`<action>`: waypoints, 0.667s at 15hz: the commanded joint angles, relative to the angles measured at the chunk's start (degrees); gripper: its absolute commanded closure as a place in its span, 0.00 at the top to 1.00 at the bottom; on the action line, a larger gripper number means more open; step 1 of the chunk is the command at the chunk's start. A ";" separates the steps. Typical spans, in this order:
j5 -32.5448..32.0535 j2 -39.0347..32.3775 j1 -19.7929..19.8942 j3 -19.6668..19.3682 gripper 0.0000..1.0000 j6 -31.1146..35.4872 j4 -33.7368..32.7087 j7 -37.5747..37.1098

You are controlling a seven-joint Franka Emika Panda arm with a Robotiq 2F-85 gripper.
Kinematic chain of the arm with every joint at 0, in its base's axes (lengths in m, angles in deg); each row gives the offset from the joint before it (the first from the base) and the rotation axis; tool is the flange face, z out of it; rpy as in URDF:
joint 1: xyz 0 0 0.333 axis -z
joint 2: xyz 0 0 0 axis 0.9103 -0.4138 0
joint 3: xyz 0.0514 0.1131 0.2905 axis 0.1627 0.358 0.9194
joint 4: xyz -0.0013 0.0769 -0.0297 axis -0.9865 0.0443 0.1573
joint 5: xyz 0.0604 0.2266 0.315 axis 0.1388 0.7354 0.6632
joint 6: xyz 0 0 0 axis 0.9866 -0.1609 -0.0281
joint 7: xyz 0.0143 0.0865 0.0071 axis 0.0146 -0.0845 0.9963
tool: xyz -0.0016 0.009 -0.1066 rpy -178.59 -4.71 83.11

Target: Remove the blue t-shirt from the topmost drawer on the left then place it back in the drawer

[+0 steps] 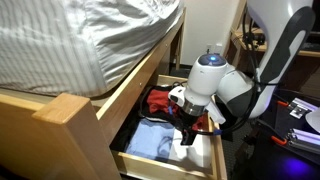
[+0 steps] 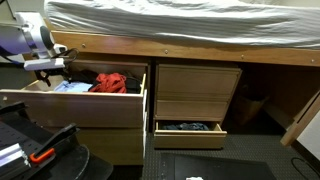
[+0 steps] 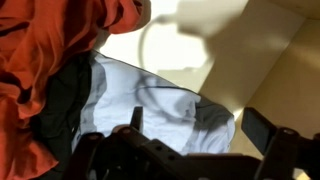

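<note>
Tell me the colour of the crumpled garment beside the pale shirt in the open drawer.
The garment is red-orange, clearest in the wrist view.

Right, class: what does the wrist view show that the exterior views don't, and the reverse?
Only the wrist view: the jaws standing apart over the blue t-shirt. Only the exterior views: the bed, the robot arm and a second open drawer. Shared: the red garment lying beside the t-shirt in the top drawer.
</note>
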 commanded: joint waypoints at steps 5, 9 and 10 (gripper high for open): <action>12.32 -12.24 -8.07 -5.43 1.00 5.64 -8.17 5.53; 15.17 -14.55 -12.36 -8.13 1.00 6.92 -9.37 4.81; 16.65 -15.73 -12.96 -8.79 1.00 8.37 -10.08 4.39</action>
